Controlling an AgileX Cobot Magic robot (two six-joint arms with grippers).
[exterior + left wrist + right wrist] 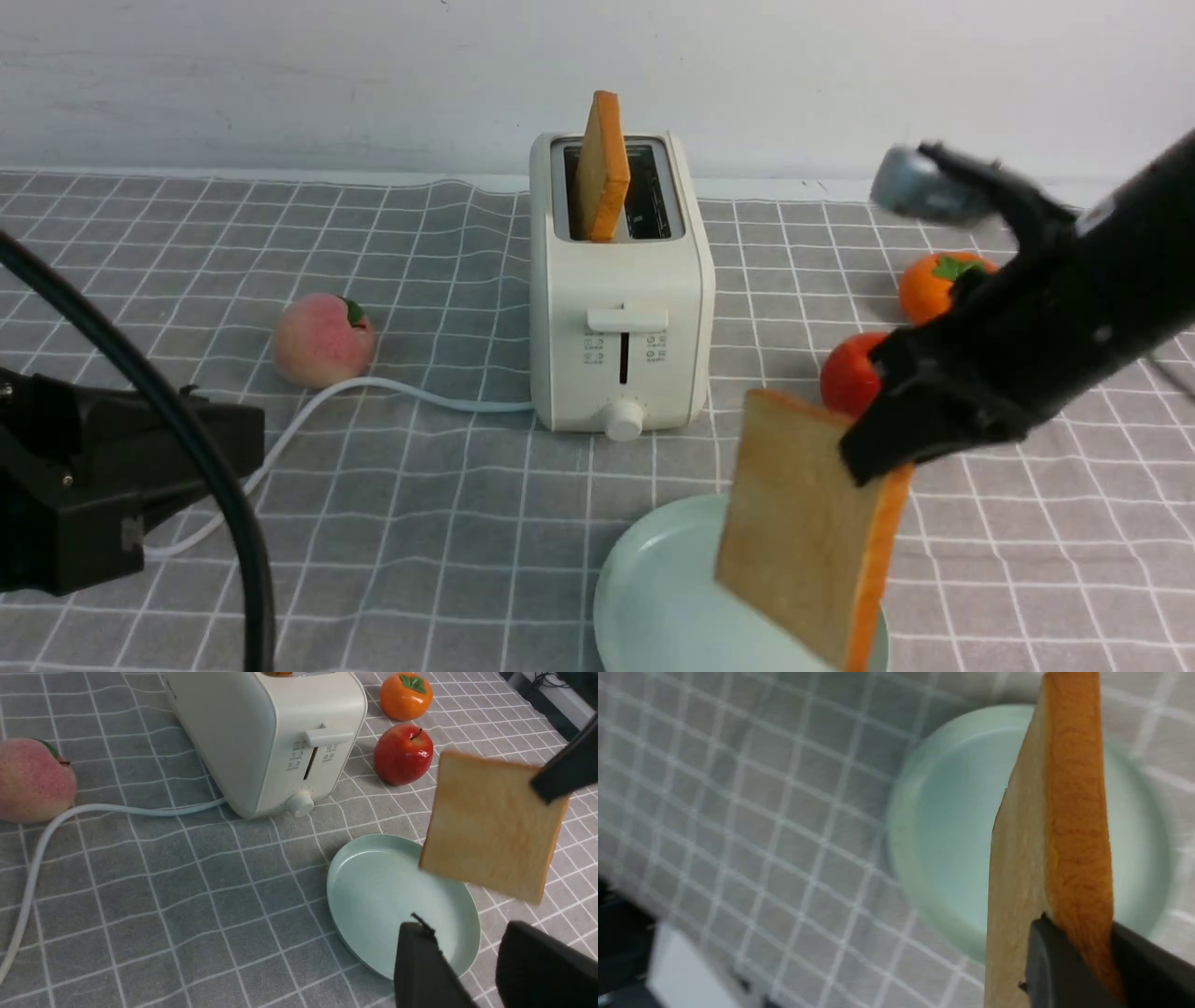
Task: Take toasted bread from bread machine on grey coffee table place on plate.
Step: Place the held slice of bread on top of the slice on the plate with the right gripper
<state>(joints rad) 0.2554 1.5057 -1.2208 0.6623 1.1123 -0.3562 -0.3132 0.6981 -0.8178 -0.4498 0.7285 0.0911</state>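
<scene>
**While one toast slice [803,532] is hanging over the plate [653,597], a second slice [602,168] is standing in the toaster [621,299]**

Your right hand [873,457] is pinching that tilted slice by its upper corner. Your left hand [472,970] is hovering over the grey checked bench [420,523], well to the left, jaws partly apart and gripping nothing.

Bread machine [621,308] sits mid-surface [420,523], toward the back. One toast slice [602,168] stands in its left slot. Plate [653,588] in front of it, slightly right. Second slice [803,541] tilted in the air over the plate's right part. Peach [322,339] left of machine, cord [411,392] running leftward in front of it. Apple [850,373] right of machine, another fruit [934,285] behind the apple.
</scene>
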